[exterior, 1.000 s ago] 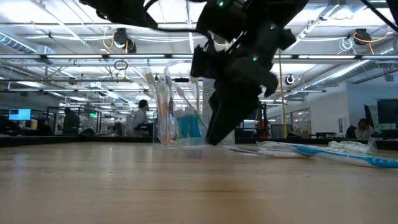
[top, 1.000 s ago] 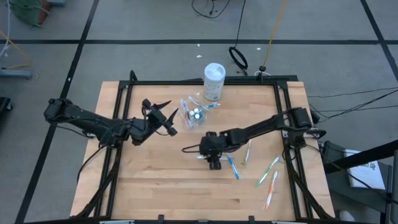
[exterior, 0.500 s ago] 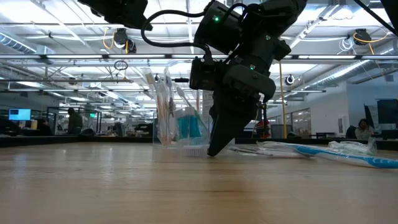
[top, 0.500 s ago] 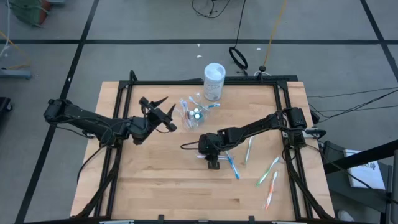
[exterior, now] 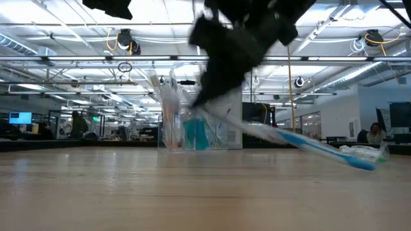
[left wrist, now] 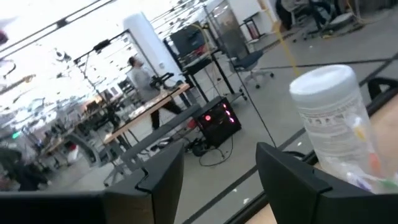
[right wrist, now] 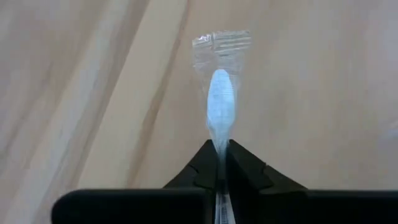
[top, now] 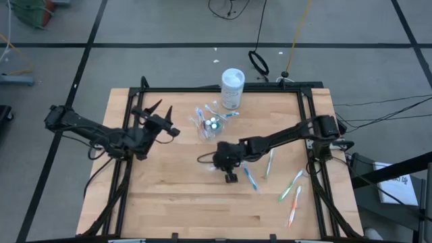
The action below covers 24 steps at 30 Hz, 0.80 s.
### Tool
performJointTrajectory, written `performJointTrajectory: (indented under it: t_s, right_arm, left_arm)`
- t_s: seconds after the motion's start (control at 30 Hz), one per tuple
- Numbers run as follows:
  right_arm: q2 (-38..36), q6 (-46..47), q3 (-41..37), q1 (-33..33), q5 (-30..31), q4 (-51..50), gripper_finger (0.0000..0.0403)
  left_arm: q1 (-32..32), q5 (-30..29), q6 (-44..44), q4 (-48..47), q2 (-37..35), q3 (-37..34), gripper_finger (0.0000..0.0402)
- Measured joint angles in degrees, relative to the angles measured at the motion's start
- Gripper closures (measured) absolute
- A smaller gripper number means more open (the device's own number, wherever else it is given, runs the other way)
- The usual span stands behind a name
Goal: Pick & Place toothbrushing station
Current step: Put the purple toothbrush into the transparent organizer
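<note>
right end effector point(top: 230, 177) pinched narrow on blue toothbrush point(exterior: 302, 142) near its head, mid-table, handle trailing low; lift until tail clears table, then swing toward clear cup point(top: 206, 126), drop in upright; left end effector point(top: 156, 112) wide, empty, waiting beside cup

On the counter point(top: 169, 196), the cup point(top: 208, 124) stands near 12 o'clock, the tub point(top: 232, 88) behind it; loose toothbrushes point(top: 291, 185) lie toward 4 o'clock.
</note>
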Motion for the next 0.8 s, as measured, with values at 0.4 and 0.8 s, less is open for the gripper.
performJointTrajectory:
  t_s: [0.4, 0.8]
  right_arm:
    - [-2.9, -9.4, 0.1, -2.9, 37.6, 40.2, 0.0394]
    - [3.6, -8.1, 0.1, -12.5, 44.2, 49.3, 0.0395]
  left_arm:
    - [-0.2, -1.6, 2.5, -1.5, -0.4, 0.0, 0.0195]
    - [-0.4, -5.4, 2.6, -2.3, -0.3, 0.0, 0.0195]
